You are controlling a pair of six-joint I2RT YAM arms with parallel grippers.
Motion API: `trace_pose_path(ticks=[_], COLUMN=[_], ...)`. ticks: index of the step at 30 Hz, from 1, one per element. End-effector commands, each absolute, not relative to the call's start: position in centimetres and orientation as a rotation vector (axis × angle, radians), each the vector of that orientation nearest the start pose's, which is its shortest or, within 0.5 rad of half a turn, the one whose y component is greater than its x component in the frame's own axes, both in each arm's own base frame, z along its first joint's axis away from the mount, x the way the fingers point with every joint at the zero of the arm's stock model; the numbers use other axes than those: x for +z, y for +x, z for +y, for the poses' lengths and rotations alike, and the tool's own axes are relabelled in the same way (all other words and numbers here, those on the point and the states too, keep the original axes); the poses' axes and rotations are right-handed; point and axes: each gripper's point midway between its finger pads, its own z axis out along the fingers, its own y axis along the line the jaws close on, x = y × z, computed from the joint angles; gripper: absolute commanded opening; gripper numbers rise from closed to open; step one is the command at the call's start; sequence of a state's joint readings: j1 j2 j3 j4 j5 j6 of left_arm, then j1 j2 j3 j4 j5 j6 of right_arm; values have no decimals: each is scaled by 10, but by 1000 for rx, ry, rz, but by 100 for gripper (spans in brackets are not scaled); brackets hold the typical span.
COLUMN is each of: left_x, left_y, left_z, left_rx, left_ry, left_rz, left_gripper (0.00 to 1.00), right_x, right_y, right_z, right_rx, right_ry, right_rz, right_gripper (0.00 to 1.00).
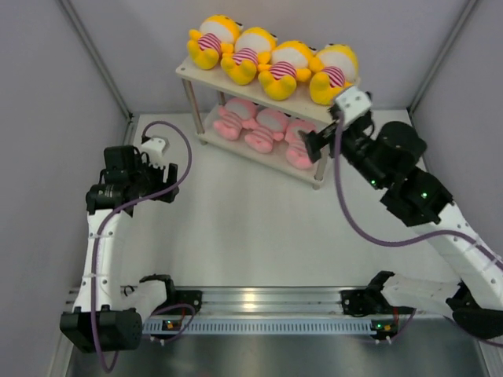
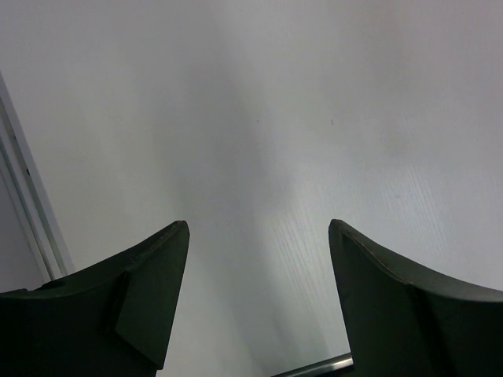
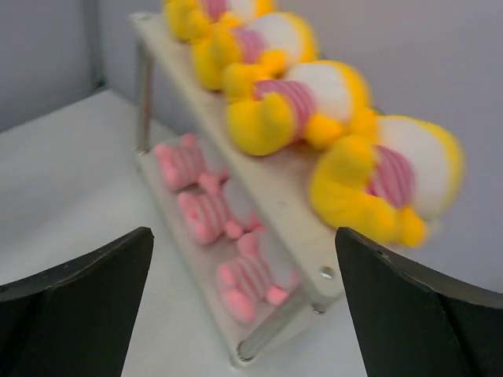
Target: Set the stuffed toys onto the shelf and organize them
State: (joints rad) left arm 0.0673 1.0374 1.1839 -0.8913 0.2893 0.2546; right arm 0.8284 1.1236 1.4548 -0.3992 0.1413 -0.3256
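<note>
The four yellow stuffed toys lie in one row, side by side, on the top board of the shelf. Each shows a pink-and-white striped belly. The three pink stuffed toys lie in a row on the lower board beneath them, which makes seven toys in all, every one on the shelf. The shelf stands at the far edge of the table, set at a slant, with its right end nearer the middle of the table.

The right gripper hangs just beside the shelf's right end, well above the lower board. Its jaws are spread wide and there is nothing between them. The left gripper is well apart from the shelf, near the left edge of the table. It is likewise wide open and empty, facing bare table.
</note>
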Motion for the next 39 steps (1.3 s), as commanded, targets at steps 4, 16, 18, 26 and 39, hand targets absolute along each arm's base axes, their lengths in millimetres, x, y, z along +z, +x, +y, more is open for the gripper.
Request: trace_pose_path(ticks=[4,16,18,26,39], left_x=[213,177,168,121,95], left_y=[267,261,262,264,262], left_z=[-8,4,9,14,6], left_rx=[-70,14,46,65,-4], left_ry=[379,385,401,412,454], left_rz=[2313,2333,2329,2389,2438], left_gripper=[78,78,78,78,78], right_x=[473,325,299,214,178], right_y=[322,391,397,423,431], right_z=[74,-89,-90,-87,-72], right_rx=[-163,-235,-224,-182,-90], right_ry=[-27,510,552,663,628], right_rz=[1450,1652,1686,1887,1913], right_gripper=[99,99,99,99,100])
